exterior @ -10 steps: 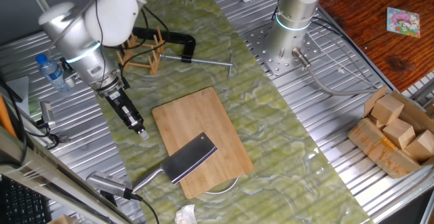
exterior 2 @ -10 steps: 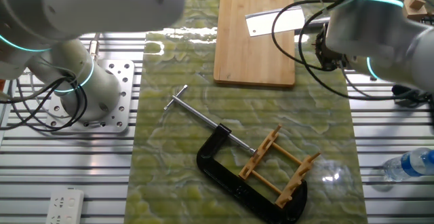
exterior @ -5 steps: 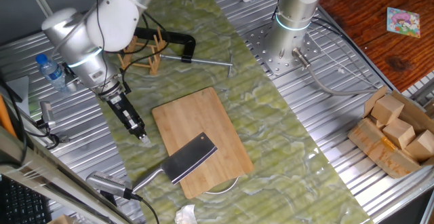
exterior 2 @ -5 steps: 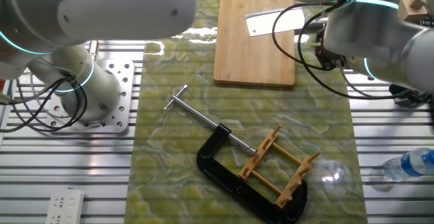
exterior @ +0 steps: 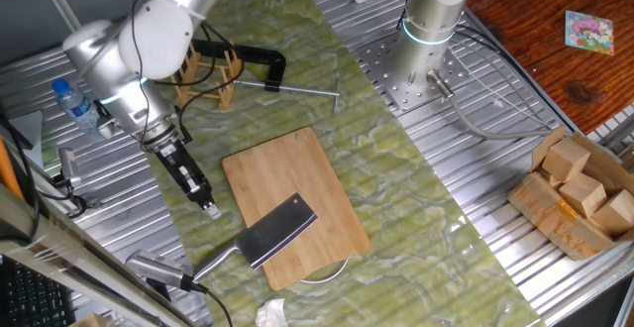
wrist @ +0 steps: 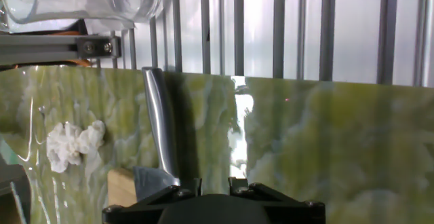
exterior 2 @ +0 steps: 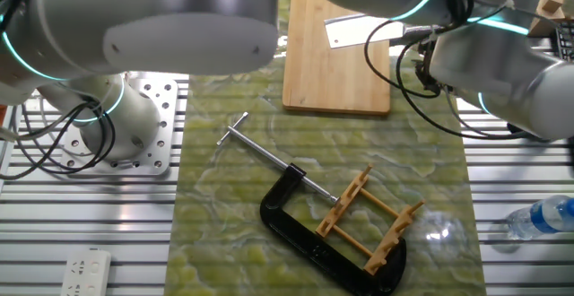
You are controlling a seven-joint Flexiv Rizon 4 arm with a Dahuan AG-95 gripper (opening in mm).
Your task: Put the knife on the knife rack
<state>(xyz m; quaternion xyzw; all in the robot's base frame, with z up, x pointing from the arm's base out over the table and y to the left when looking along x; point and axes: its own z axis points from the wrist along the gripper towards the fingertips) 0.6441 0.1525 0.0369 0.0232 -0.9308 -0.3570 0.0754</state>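
While my hand (exterior: 210,207) hangs empty, fingers nearly closed, the knife (exterior: 265,238) handle's roundness risks slipping sideways.

Cutting board (exterior: 293,204): bamboo, centre of frame, on green mat.
C-clamp (exterior 2: 305,239): black, steel rod, lower centre.
Water bottle (exterior: 72,105): far left.
Wooden blocks (exterior: 580,183): boxed, right edge.
White crumpled scrap (wrist: 72,144): left, on mat.
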